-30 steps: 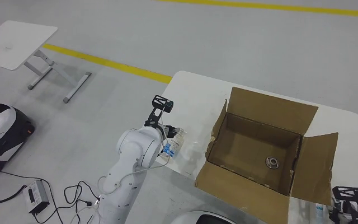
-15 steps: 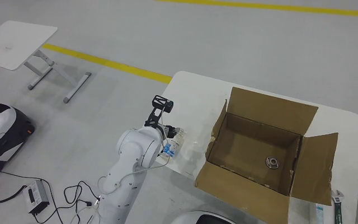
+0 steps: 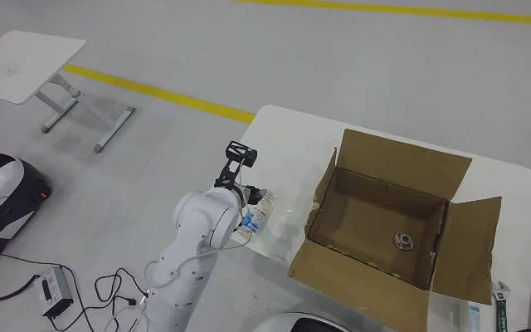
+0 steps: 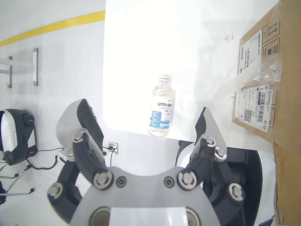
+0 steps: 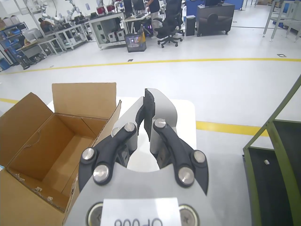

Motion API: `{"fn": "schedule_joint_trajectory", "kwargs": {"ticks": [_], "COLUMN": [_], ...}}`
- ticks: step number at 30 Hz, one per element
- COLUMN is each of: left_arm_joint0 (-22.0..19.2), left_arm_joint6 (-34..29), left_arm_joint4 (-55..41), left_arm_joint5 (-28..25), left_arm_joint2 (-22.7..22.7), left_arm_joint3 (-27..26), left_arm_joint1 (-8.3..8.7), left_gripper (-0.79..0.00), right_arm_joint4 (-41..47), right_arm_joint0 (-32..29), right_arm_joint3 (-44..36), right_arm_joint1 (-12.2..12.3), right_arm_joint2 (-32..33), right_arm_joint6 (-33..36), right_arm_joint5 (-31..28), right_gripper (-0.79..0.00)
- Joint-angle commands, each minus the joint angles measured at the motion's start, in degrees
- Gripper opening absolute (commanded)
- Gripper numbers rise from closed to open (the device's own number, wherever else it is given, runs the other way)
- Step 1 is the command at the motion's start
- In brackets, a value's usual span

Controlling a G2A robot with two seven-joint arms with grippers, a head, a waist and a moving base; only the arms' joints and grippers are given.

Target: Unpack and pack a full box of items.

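Observation:
A clear bottle (image 4: 162,109) with a blue and white label rests right at the white table's (image 4: 145,36) corner edge, its cap pointing away from my left gripper. That gripper (image 4: 143,109) is open, its pads (image 4: 88,116) on either side of the bottle and a little short of it. In the top view the bottle (image 3: 255,217) lies beside the arm's end. The open cardboard box (image 3: 382,220) holds a small round metal item (image 3: 404,241). My right gripper (image 5: 147,99) is shut on nothing, beside the box (image 5: 47,139).
The box's flaps stand open on all sides. A small packet (image 3: 474,313) lies past the box's right flap near the table's front edge. A dark green cart (image 5: 272,165) stands close to the right gripper. A folding side table (image 3: 33,62) is off on the floor.
The right arm's gripper, seen at the top view's lower right corner a second ago, has drawn back out of that view. The left arm and the bottle have stayed put.

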Motion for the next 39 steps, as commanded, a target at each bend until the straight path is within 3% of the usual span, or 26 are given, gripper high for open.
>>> {"fn": "schedule_joint_trajectory", "kwargs": {"ticks": [1,6,13,16,28,33,39], "left_arm_joint0": [0.15,0.78,-2.74,-4.54,-4.25,-7.03,-10.56], "left_arm_joint6": [0.40,-1.30,-8.00,-7.49,-6.93,-6.05,-2.85], "left_arm_joint4": [-0.18,-4.97,-10.59,-10.48,-10.76,-16.83,-14.10], "left_arm_joint5": [-0.09,-6.93,-12.91,-13.15,-12.86,-11.72,-11.48], "left_arm_joint2": [0.05,1.66,3.89,4.43,4.45,3.68,4.40], "left_arm_joint3": [0.14,3.69,13.05,18.55,19.34,25.61,34.84], "left_arm_joint1": [0.00,0.23,0.52,0.65,0.65,0.64,1.00], "left_gripper": [0.000,0.000,0.000,0.000,0.000,0.000,0.000], "right_arm_joint4": [0.00,0.00,0.00,0.00,0.00,0.00,0.00], "right_arm_joint0": [0.00,0.00,0.00,0.00,0.00,0.00,0.00], "right_arm_joint3": [0.00,0.00,0.00,0.00,0.00,0.00,0.00], "right_arm_joint1": [0.00,0.00,0.00,0.00,0.00,0.00,0.00], "right_arm_joint2": [0.00,0.00,0.00,0.00,0.00,0.00,0.00], "right_arm_joint6": [-0.01,-0.01,-0.01,-0.01,-0.01,-0.01,-0.01], "right_arm_joint5": [0.00,0.00,0.00,0.00,0.00,0.00,0.00], "right_gripper": [-0.785,-0.785,-0.785,-0.785,-0.785,-0.785,-0.785]}}
